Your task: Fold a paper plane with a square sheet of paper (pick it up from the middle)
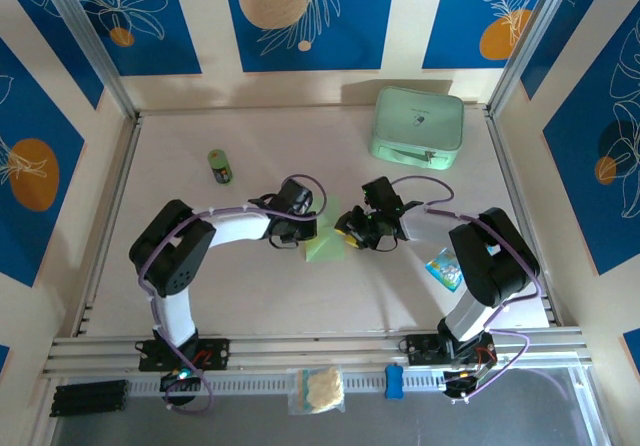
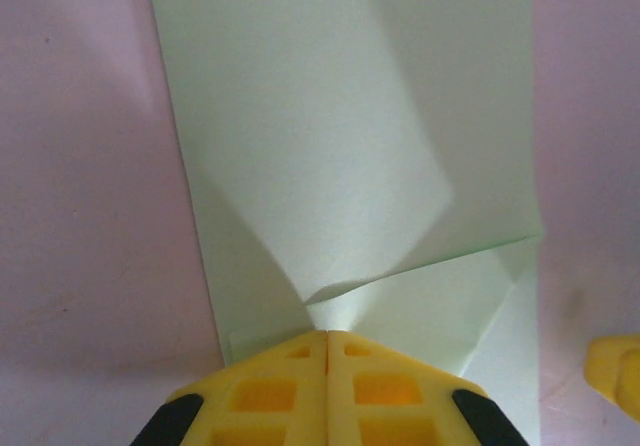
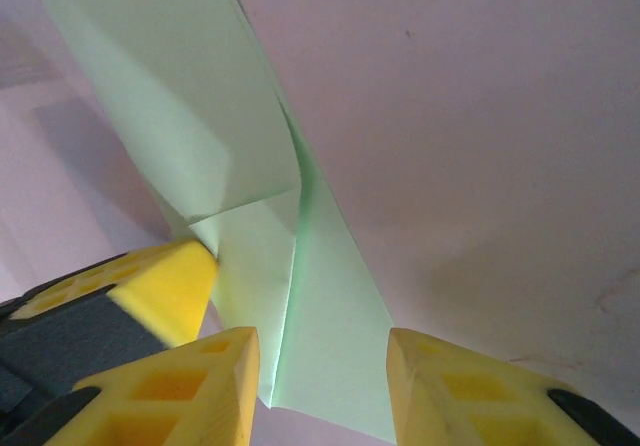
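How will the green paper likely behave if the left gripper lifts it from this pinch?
Probably floppy: the paper buckles into a soft ridge at the shut left gripper. Likely very light, being a thin sheet with a few folds. Pushed, it may slide or crumple on the smooth table.

Left arm and right arm both bent at the elbow, forearms angled inward, wrists low over mid-table. Left gripper has its yellow fingers pressed flat together, pinching the pale green paper. Right gripper close beside it, jaws parted, nothing clamped.
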